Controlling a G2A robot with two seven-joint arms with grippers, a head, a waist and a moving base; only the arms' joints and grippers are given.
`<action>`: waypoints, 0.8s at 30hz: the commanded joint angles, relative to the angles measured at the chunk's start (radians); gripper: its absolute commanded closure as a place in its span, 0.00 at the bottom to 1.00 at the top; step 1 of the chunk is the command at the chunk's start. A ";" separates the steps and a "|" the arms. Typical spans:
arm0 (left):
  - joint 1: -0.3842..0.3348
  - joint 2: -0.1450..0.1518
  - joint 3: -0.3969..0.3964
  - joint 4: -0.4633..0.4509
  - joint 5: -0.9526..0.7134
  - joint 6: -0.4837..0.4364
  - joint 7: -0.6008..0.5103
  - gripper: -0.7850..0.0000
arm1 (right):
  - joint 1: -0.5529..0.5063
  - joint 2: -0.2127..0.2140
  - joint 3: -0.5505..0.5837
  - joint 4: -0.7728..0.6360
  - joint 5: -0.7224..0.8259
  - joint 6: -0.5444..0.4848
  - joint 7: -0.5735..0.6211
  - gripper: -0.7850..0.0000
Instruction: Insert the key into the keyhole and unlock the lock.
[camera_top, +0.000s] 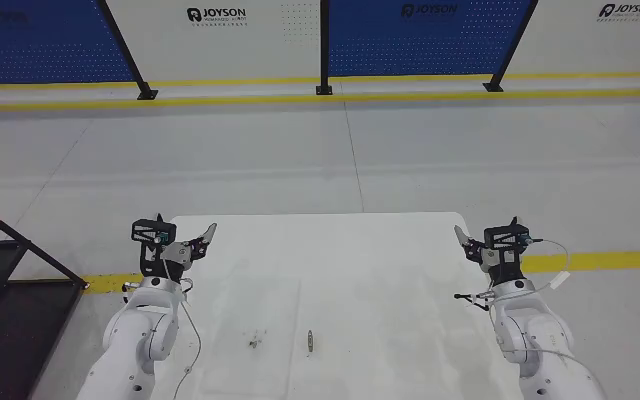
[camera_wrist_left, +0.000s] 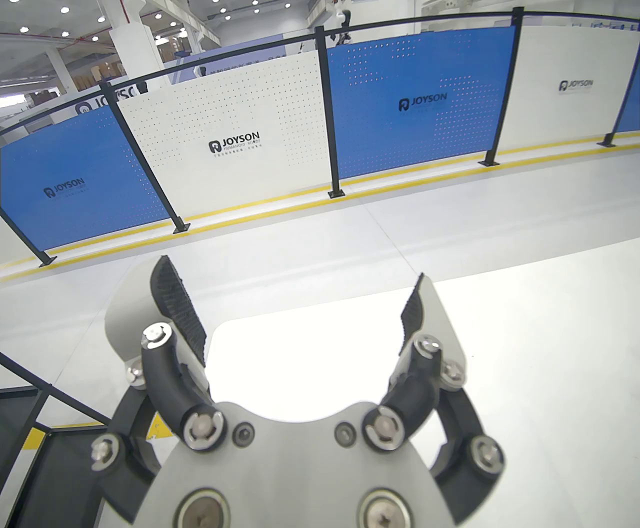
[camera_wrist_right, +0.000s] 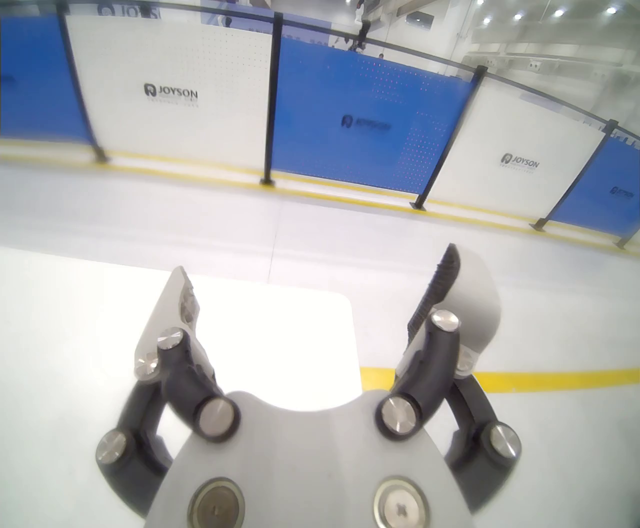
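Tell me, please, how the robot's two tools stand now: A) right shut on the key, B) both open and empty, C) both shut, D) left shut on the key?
B: the left tool and the right tool each stand spread wide, holding nothing.

The left gripper (camera_top: 198, 240) hangs over the far left corner of the table (camera_top: 400, 290), the right gripper (camera_top: 468, 243) over its far right corner, well apart. Nearer the robot, a small cluster (camera_top: 255, 342) lies on the table, a slim piece (camera_top: 311, 342) near it on its right; a fence (camera_top: 420, 40) stands behind the table
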 joint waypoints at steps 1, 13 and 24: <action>0.000 0.000 0.000 0.000 0.000 0.000 0.000 0.00 | 0.000 0.000 0.000 0.000 0.000 0.000 0.000 0.00; -0.005 0.002 -0.006 -0.018 0.051 0.003 -0.007 0.00 | 0.000 0.000 0.000 0.000 0.000 0.000 0.000 0.00; 0.366 0.019 -0.102 -0.329 0.157 -0.248 -0.077 0.00 | 0.000 0.000 0.000 0.000 0.000 0.000 0.000 0.00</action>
